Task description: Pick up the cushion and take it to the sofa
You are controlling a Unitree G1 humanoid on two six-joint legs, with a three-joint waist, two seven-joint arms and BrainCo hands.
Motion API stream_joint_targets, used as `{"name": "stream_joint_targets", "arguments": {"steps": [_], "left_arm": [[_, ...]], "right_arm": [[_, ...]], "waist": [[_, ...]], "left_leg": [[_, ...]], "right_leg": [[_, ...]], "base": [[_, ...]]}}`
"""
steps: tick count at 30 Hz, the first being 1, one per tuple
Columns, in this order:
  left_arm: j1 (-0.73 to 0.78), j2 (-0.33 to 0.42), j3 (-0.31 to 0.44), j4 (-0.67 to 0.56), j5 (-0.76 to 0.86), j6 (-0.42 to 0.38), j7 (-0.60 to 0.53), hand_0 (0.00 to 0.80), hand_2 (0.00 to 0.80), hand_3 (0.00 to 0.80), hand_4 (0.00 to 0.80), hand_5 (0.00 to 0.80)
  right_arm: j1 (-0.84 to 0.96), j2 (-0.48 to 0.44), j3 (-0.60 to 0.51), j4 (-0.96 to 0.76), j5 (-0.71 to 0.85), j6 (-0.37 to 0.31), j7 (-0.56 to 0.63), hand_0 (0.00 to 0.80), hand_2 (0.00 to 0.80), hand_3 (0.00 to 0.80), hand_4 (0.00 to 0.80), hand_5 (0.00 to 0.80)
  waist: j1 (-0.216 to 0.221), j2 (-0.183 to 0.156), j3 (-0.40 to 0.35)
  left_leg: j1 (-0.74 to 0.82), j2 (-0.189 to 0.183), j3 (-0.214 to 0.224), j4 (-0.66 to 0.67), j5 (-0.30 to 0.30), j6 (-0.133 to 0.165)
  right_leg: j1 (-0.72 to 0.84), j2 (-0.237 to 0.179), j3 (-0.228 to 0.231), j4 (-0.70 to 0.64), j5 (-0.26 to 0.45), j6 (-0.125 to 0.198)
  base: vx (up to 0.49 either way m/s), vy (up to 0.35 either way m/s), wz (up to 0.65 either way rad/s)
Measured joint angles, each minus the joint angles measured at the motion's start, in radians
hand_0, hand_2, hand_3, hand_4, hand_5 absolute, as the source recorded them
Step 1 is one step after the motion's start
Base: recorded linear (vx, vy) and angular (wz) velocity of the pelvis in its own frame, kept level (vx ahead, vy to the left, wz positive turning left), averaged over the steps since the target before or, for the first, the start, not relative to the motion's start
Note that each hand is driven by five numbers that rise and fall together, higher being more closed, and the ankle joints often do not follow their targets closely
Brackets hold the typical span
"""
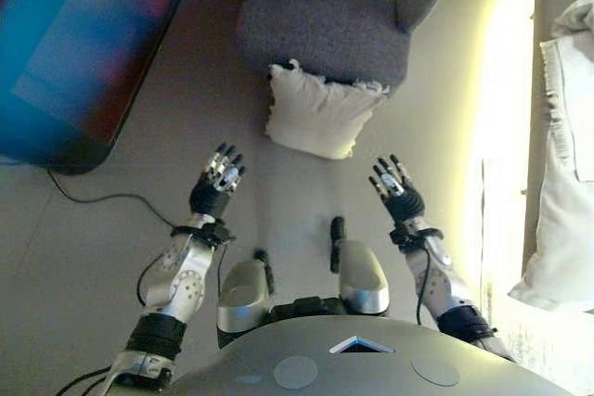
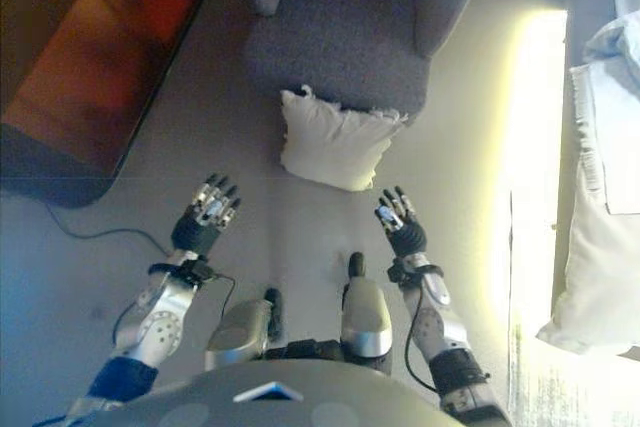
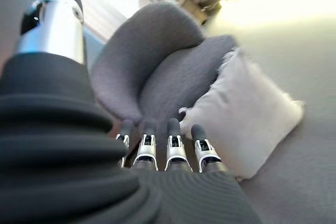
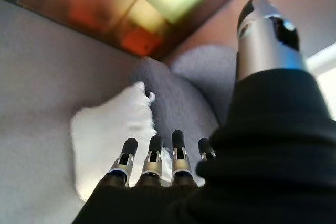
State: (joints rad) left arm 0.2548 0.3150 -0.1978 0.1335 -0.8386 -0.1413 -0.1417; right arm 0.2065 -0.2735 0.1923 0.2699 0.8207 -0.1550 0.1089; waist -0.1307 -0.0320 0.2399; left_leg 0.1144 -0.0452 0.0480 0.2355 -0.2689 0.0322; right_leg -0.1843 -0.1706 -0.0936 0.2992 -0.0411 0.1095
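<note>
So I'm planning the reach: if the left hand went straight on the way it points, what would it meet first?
Most likely the grey armchair, just left of the cream cushion; the left hand is open, and depth is uncertain.

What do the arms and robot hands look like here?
Silver-grey arm shells with round joint discs and black bands near the elbows. Left robot hand and right robot hand have silver fingers with dark tips; dark ribbed covers wrap the wrists and hand backs.
</note>
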Motion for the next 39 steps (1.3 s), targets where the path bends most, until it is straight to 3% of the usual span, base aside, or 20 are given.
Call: {"name": "stream_joint_targets", "arguments": {"steps": [2,4,7,8,9,10,11,12,13,15,17,20,24,27,29,30,31,33,35,39], "left_arm": [[0.005,0.008,0.021,-0.002,0.001,-0.002,-0.004,0.000,0.000,0.000,0.000,0.000],[0.024,0.010,0.031,0.011,0.001,0.001,-0.004,0.000,0.000,0.000,0.000,0.000],[0.011,0.016,0.027,0.000,0.000,0.001,0.001,0.000,0.000,0.000,0.000,0.000],[0.012,0.024,0.026,-0.003,-0.001,0.001,0.005,0.000,0.000,0.000,0.000,0.000],[0.011,0.016,0.025,-0.005,-0.002,0.007,0.014,0.000,0.000,0.000,0.000,0.000],[0.009,0.012,0.022,-0.016,-0.002,0.007,0.021,0.000,0.000,0.000,0.000,0.000],[0.003,-0.001,0.022,-0.025,-0.002,0.004,0.025,0.000,0.000,0.000,0.000,0.000],[0.002,-0.020,0.021,-0.026,-0.002,0.001,0.030,0.000,0.000,0.000,0.000,0.000],[-0.004,-0.032,0.012,-0.026,-0.002,0.000,0.036,0.000,0.000,0.000,0.000,0.000],[-0.014,-0.029,-0.008,-0.030,-0.002,-0.002,0.036,0.000,0.000,0.000,0.000,0.000],[-0.032,-0.026,-0.016,-0.030,-0.002,-0.002,0.035,0.000,0.000,0.000,0.000,0.000],[-0.037,-0.023,-0.015,-0.031,-0.005,0.000,0.034,0.000,0.000,0.000,0.000,0.000],[-0.028,-0.024,-0.015,-0.032,-0.009,0.005,0.035,0.000,0.000,0.000,0.000,0.000],[-0.015,-0.024,-0.015,-0.032,-0.010,0.005,0.033,0.000,0.000,0.000,0.000,0.000],[-0.013,-0.028,-0.015,-0.032,-0.027,0.005,0.024,0.000,0.000,0.000,0.000,0.000],[-0.011,-0.032,-0.014,-0.034,-0.043,0.005,0.021,0.000,0.000,0.000,0.000,0.000],[-0.009,-0.022,-0.009,-0.030,-0.050,0.005,0.021,0.000,0.000,0.000,0.000,0.000],[-0.030,0.008,0.004,-0.031,-0.052,0.003,0.017,0.000,0.000,0.000,0.000,0.000],[-0.064,0.027,0.027,-0.031,-0.059,0.001,0.019,0.000,0.000,0.000,0.000,0.000],[-0.083,0.040,0.060,-0.029,-0.059,-0.018,0.018,0.000,0.000,0.000,0.000,0.000]], "right_arm": [[0.015,0.012,0.000,0.019,0.003,0.003,0.005,0.000,0.000,0.000,0.000,0.000],[0.007,0.027,0.019,0.016,0.001,0.004,0.016,0.000,0.000,0.000,0.000,0.000],[0.004,0.027,0.025,0.011,-0.007,0.011,0.015,0.000,0.000,0.000,0.000,0.000],[0.007,0.027,0.029,0.010,-0.007,0.015,0.015,0.000,0.000,0.000,0.000,0.000],[-0.002,0.021,0.028,0.014,-0.007,0.025,0.015,0.000,0.000,0.000,0.000,0.000],[-0.007,0.019,0.027,0.016,-0.009,0.027,0.018,0.000,0.000,0.000,0.000,0.000],[-0.008,0.016,0.026,0.015,-0.012,0.026,0.021,0.000,0.000,0.000,0.000,0.000],[-0.017,0.006,0.032,0.021,-0.014,0.025,0.025,0.000,0.000,0.000,0.000,0.000],[-0.029,0.000,0.038,0.030,-0.013,0.023,0.026,0.000,0.000,0.000,0.000,0.000],[-0.050,-0.007,0.052,0.039,-0.012,0.016,0.026,0.000,0.000,0.000,0.000,0.000],[-0.059,-0.009,0.058,0.042,-0.010,0.001,0.027,0.000,0.000,0.000,0.000,0.000],[-0.054,-0.014,0.058,0.044,-0.005,0.001,0.022,0.000,0.000,0.000,0.000,0.000],[-0.038,-0.025,0.053,0.043,-0.004,0.002,0.025,0.000,0.000,0.000,0.000,0.000],[-0.030,-0.043,0.050,0.043,-0.002,0.004,0.034,0.000,0.000,0.000,0.000,0.000],[-0.011,-0.064,0.040,0.042,-0.002,0.005,0.040,0.000,0.000,0.000,0.000,0.000],[-0.004,-0.078,0.035,0.047,-0.002,0.005,0.047,0.000,0.000,0.000,0.000,0.000],[0.002,-0.065,0.036,0.054,-0.002,0.015,0.048,0.000,0.000,0.000,0.000,0.000],[0.016,-0.029,0.045,0.042,-0.002,0.016,0.059,0.000,0.000,0.000,0.000,0.000],[-0.001,0.004,0.061,0.036,-0.002,0.021,0.046,0.000,0.000,0.000,0.000,0.000],[-0.063,0.029,0.065,0.017,-0.002,0.025,0.031,0.000,0.000,0.000,0.000,0.000]], "waist": [[0.016,-0.016,0.004],[0.013,0.000,-0.001],[-0.026,0.009,-0.024],[-0.035,-0.006,-0.041],[-0.035,-0.001,-0.049],[-0.026,-0.002,-0.069],[-0.018,-0.010,-0.091],[0.009,-0.004,-0.104],[0.010,-0.007,-0.105],[0.014,-0.012,-0.120],[0.033,-0.016,-0.126],[0.052,0.005,-0.130],[0.098,0.032,-0.117],[0.100,0.058,-0.105],[0.092,0.091,-0.102],[0.093,0.122,-0.101],[0.093,0.094,-0.098],[0.092,0.028,-0.085],[0.097,-0.010,-0.074],[0.128,0.011,-0.055]], "left_leg": [[0.062,-0.004,0.005,-0.059,-0.003,-0.008],[0.085,0.024,-0.042,-0.074,-0.021,-0.014],[0.110,0.074,-0.058,-0.065,-0.049,-0.066],[0.117,0.074,-0.040,-0.022,-0.066,-0.097],[0.101,0.093,-0.021,0.068,-0.074,-0.120],[0.027,0.102,0.009,0.225,-0.031,-0.165],[-0.042,0.105,0.031,0.361,0.064,-0.170],[-0.079,0.108,0.034,0.459,0.174,-0.155],[-0.123,0.117,0.034,0.549,0.239,-0.135],[-0.186,0.132,0.048,0.599,0.227,-0.134],[-0.228,0.164,0.061,0.479,0.214,-0.120],[-0.266,0.229,0.040,0.164,0.221,-0.124],[-0.243,0.258,-0.086,-0.233,0.306,-0.147],[-0.228,0.276,-0.085,-0.255,0.330,-0.135],[-0.217,0.291,-0.058,-0.222,0.335,-0.125],[-0.193,0.297,-0.047,-0.226,0.373,-0.142],[-0.182,0.266,-0.022,-0.215,0.380,-0.210],[-0.182,0.190,0.008,-0.216,0.368,-0.179],[-0.201,0.144,0.003,-0.175,0.335,-0.154],[-0.193,0.110,0.015,-0.091,0.259,-0.125]], "right_leg": [[-0.063,-0.006,0.002,0.143,-0.058,0.012],[-0.158,0.028,-0.004,0.238,-0.064,0.002],[-0.186,0.073,-0.024,0.096,-0.005,-0.002],[-0.164,0.074,-0.030,0.044,0.068,-0.042],[-0.137,0.090,-0.040,0.054,0.056,-0.118],[-0.117,0.100,-0.037,0.040,0.031,-0.135],[-0.103,0.104,-0.024,0.022,0.025,-0.145],[-0.067,0.105,-0.016,0.001,0.019,-0.162],[-0.026,0.105,-0.008,-0.021,0.003,-0.177],[0.035,0.108,-0.007,-0.063,0.000,-0.185],[0.095,0.118,0.001,-0.111,-0.013,-0.194],[0.158,0.164,0.011,-0.167,-0.021,-0.185],[0.222,0.210,0.127,-0.204,-0.050,-0.180],[0.256,0.206,0.188,-0.178,-0.095,-0.155],[0.262,0.194,0.192,-0.134,-0.145,-0.110],[0.259,0.188,0.181,-0.106,-0.174,-0.081],[0.253,0.138,0.166,-0.079,-0.202,-0.045],[0.247,0.045,0.137,-0.089,-0.197,-0.005],[0.259,-0.003,0.116,-0.121,-0.178,0.021],[0.294,-0.046,0.065,-0.103,-0.163,0.047]], "base": [[0.494,-0.081,-0.23],[0.437,-0.102,-0.47],[0.341,-0.138,0.08],[0.383,-0.236,0.00],[0.374,-0.249,-0.09],[0.420,-0.240,-0.31],[0.376,-0.141,-0.51],[0.344,-0.049,-0.49],[0.243,0.024,-0.37],[0.246,0.117,-0.22],[0.318,0.221,-0.15],[0.338,0.206,-0.19],[0.399,0.185,-0.68],[0.289,0.217,-0.74],[0.254,0.253,-0.72],[0.252,0.312,-0.77],[0.225,0.279,-0.64],[0.249,0.245,-0.35],[0.204,0.183,-0.08],[0.205,0.142,0.00]]}}
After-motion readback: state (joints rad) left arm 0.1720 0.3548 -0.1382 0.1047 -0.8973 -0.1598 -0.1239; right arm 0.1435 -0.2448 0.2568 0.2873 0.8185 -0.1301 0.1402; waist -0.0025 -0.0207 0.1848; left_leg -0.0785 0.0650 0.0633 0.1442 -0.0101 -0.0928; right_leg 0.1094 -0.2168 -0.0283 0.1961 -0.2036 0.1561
